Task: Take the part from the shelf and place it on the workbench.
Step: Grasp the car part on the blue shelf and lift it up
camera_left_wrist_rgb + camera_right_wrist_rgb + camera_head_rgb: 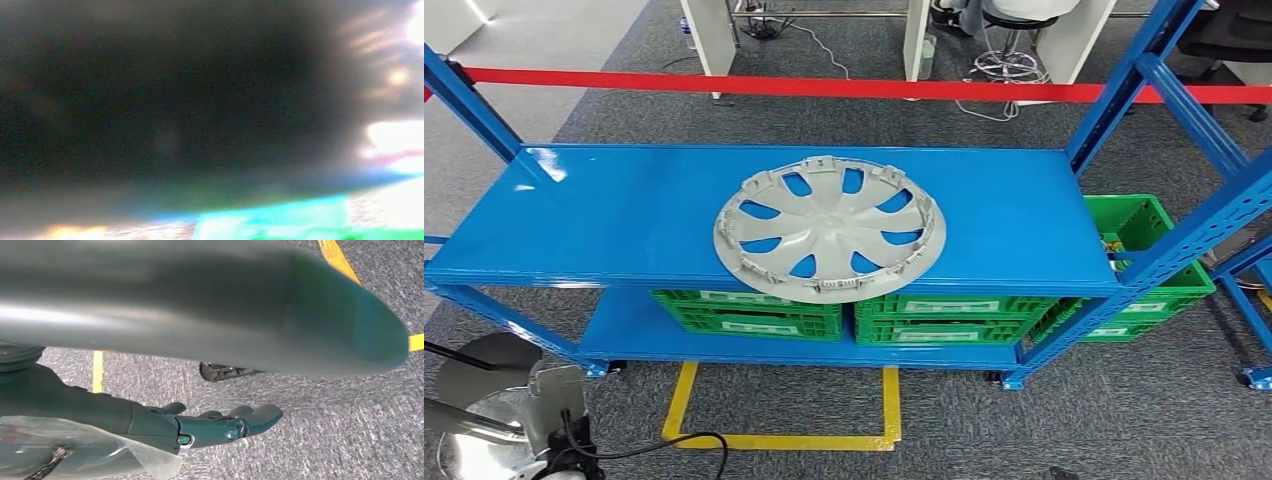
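A round grey wheel cover (829, 229) was seen lying flat on the top board of the blue shelf (624, 215), near the middle and close to the front edge. Its hollow side with the clips was turned up. Being round, it had no long side. Green crates (749, 312) were seen under the cover on the lower board, partly hidden by the top board. Another green crate (1139, 225) stood beside the shelf. The right hand (220, 427) was held over grey carpet with fingers stretched out and nothing in it. The left wrist picture was dark and blurred, so the left hand could not be made out.
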Action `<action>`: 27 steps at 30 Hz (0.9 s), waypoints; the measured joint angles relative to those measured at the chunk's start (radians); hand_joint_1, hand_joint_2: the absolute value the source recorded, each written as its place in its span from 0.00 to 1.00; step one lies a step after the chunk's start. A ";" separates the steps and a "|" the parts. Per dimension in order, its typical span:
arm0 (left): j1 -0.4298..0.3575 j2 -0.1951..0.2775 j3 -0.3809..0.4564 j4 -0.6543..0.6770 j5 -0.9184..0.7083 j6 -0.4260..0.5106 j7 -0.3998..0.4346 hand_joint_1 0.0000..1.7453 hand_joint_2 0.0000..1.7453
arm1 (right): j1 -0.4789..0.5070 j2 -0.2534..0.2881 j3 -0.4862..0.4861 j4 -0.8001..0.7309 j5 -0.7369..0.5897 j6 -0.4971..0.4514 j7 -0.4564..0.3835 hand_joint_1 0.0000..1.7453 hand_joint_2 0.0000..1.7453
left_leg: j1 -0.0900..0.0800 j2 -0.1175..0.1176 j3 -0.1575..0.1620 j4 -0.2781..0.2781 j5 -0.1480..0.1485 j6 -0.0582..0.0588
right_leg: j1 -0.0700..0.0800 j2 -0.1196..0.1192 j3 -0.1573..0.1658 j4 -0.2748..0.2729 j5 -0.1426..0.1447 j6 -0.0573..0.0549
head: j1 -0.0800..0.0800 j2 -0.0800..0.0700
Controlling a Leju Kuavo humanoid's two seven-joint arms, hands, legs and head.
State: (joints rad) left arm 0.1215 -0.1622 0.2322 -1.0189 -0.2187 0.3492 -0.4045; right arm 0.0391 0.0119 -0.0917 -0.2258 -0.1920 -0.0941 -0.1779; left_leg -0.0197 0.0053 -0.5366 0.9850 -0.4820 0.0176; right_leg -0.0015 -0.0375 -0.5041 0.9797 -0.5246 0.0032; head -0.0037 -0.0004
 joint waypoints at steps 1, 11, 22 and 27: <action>-0.001 0.003 -0.012 0.027 0.001 0.004 0.006 0.00 0.00 | 0.000 0.000 -0.001 0.000 0.003 0.000 0.002 0.00 0.00 | 0.000 0.000 0.000 0.000 0.000 0.000 | 0.000 0.000 0.000 0.000 0.000 0.000 | 0.000 0.000; -0.064 0.022 -0.059 0.526 0.039 0.013 0.070 0.00 0.00 | 0.004 0.010 -0.017 -0.009 0.043 -0.048 0.029 0.00 0.00 | 0.000 0.000 0.000 0.000 -0.001 0.000 | 0.000 0.001 -0.001 0.000 0.000 0.000 | 0.000 0.000; -0.094 0.050 -0.077 0.761 0.029 0.007 0.163 0.00 0.00 | 0.017 0.014 -0.036 -0.044 0.097 -0.065 0.043 0.00 0.00 | 0.000 0.000 0.000 0.000 -0.001 0.000 | 0.000 0.000 0.000 0.000 -0.001 0.000 | 0.000 0.000; -0.095 0.063 -0.080 0.776 0.020 0.017 0.125 0.00 0.00 | 0.019 0.014 -0.032 -0.061 0.169 -0.113 0.006 0.00 0.00 | 0.000 0.000 0.000 0.000 -0.001 0.000 | 0.000 0.000 0.000 0.000 -0.001 0.000 | 0.000 0.000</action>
State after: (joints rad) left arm 0.0263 -0.0995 0.1524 -0.2434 -0.1990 0.3666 -0.2800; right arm 0.0585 0.0257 -0.1241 -0.2868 -0.0231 -0.2067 -0.1718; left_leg -0.0198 0.0054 -0.5368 0.9850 -0.4826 0.0177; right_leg -0.0017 -0.0372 -0.5044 0.9796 -0.5252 0.0030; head -0.0038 -0.0004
